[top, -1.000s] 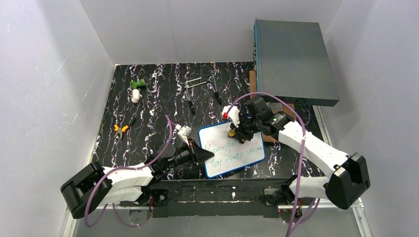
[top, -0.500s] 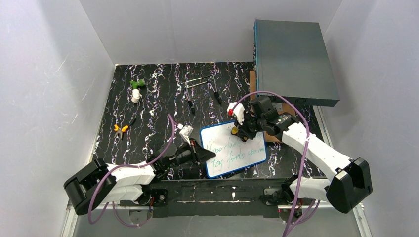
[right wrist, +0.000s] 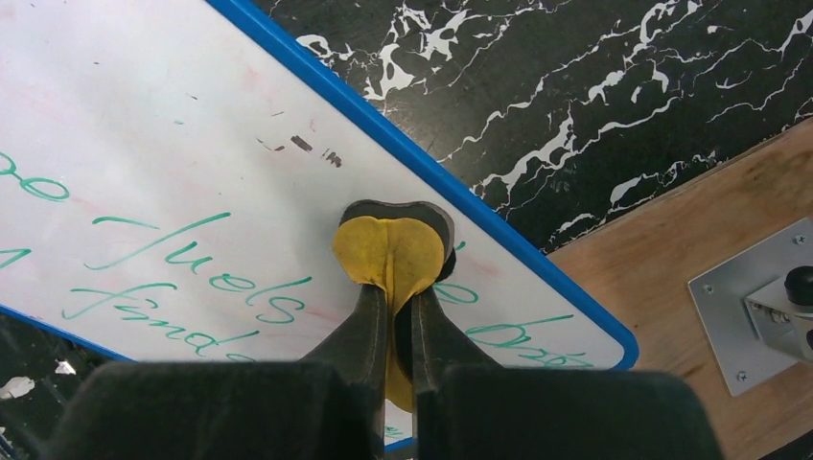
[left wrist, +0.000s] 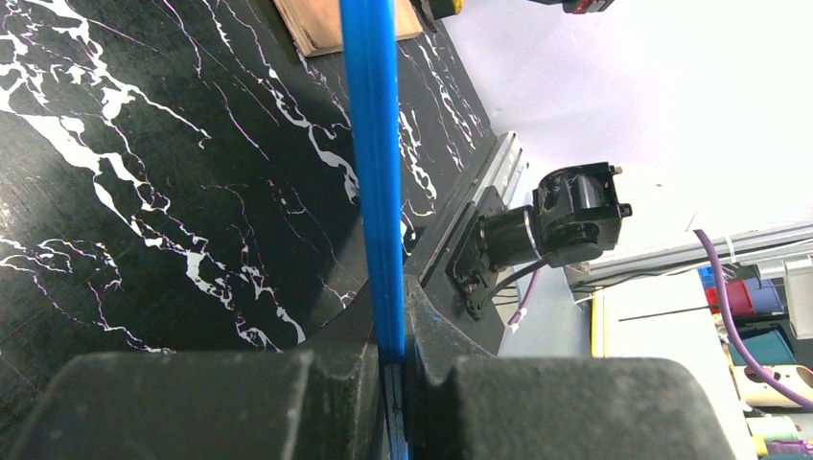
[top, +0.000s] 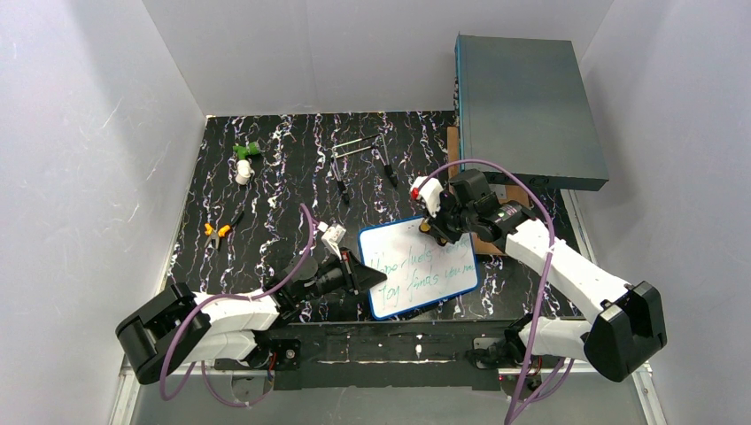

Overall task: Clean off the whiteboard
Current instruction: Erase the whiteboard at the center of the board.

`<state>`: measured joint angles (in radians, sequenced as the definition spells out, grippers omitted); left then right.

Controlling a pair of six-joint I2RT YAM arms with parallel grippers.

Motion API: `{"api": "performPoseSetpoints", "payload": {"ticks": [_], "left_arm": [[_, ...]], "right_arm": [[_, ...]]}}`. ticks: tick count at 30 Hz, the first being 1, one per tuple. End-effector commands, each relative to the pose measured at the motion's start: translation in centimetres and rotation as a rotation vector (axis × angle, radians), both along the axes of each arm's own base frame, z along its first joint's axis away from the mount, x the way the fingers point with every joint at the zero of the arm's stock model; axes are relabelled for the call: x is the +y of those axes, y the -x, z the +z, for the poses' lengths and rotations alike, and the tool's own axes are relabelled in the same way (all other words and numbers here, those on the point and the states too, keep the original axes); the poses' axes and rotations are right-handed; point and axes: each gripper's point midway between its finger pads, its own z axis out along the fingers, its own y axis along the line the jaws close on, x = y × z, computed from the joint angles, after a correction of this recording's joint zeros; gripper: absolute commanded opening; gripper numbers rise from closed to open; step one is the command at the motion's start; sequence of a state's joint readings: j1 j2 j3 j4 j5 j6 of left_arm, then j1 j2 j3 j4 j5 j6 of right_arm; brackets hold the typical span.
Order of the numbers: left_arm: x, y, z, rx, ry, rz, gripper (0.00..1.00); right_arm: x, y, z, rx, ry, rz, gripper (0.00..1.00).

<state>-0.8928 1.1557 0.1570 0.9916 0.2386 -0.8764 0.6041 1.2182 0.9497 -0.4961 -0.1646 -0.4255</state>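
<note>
White arm links (top: 567, 270), black joints (top: 624, 323), purple cables (top: 483, 163)

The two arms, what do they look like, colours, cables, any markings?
White shells with black joints on the left arm and right arm alike. A purple cable loops along each. Fingers are black; the right wrist's white block has a red mark.

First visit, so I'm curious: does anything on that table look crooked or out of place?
The whiteboard sits askew on the table, its blue frame pinched by the left end effector. The right end effector presses a yellow pad onto it. Nothing looks spilled or broken.
</note>
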Motion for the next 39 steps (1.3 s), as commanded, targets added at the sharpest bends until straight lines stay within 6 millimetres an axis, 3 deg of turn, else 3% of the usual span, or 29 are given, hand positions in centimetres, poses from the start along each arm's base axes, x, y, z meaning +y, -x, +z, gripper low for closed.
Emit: {"api": "performPoseSetpoints", "payload": {"ticks": [1, 5, 6, 9, 14, 18, 23, 25, 30, 34, 36, 39], "left_arm": [[-1.0, 1.4, 3.5, -0.112, 0.089, -0.101, 0.00], [-1.0, 1.5, 3.5, -0.109, 0.090, -0.108, 0.00], [-1.1, 1.6, 3.5, -0.110, 0.093, -0.113, 0.00], [-1.4, 1.7, 3.7, -0.102, 0.105, -0.130, 0.00], [-1.8, 2.0, 3.9, -0.088, 0.120, -0.156, 0.00], [-1.9, 1.9, 3.9, -0.083, 0.121, -0.158, 0.00], [-1.5, 1.6, 3.8, -0.095, 0.120, -0.122, 0.00], [-1.3, 1.4, 3.7, -0.120, 0.113, -0.093, 0.00], [-1.4, 0.7, 4.2, -0.165, 0.108, -0.041, 0.00], [-1.2, 0.4, 4.5, -0.186, 0.101, 0.005, 0.00], [-1.2, 0.5, 4.4, -0.206, 0.087, 0.025, 0.00], [-1.4, 0.3, 4.8, -0.231, 0.083, 0.048, 0.00]], "right_arm": [[-0.3, -1.2, 1.3, -0.075, -0.005, 0.001, 0.01], [2.4, 4.7, 0.8, 0.092, -0.095, 0.282, 0.01], [2.8, 5.4, 0.5, 0.104, -0.093, 0.310, 0.01], [3.7, 4.1, 0.7, 0.078, -0.064, 0.259, 0.01], [4.6, 1.6, 3.3, 0.024, -0.071, 0.182, 0.01], [3.5, 0.8, 2.1, -0.002, -0.019, 0.130, 0.01], [0.0, -0.1, 0.3, -0.004, -0.004, 0.014, 0.01], [-0.6, 0.8, 1.2, 0.016, -0.088, 0.025, 0.01], [0.4, 6.3, 4.6, 0.112, -0.297, 0.227, 0.01], [-1.0, 6.4, 7.0, 0.091, -0.390, 0.174, 0.01], [-1.5, 6.8, 6.7, 0.083, -0.396, 0.165, 0.01], [-2.3, 6.3, 4.5, 0.081, -0.351, 0.109, 0.01]]}}
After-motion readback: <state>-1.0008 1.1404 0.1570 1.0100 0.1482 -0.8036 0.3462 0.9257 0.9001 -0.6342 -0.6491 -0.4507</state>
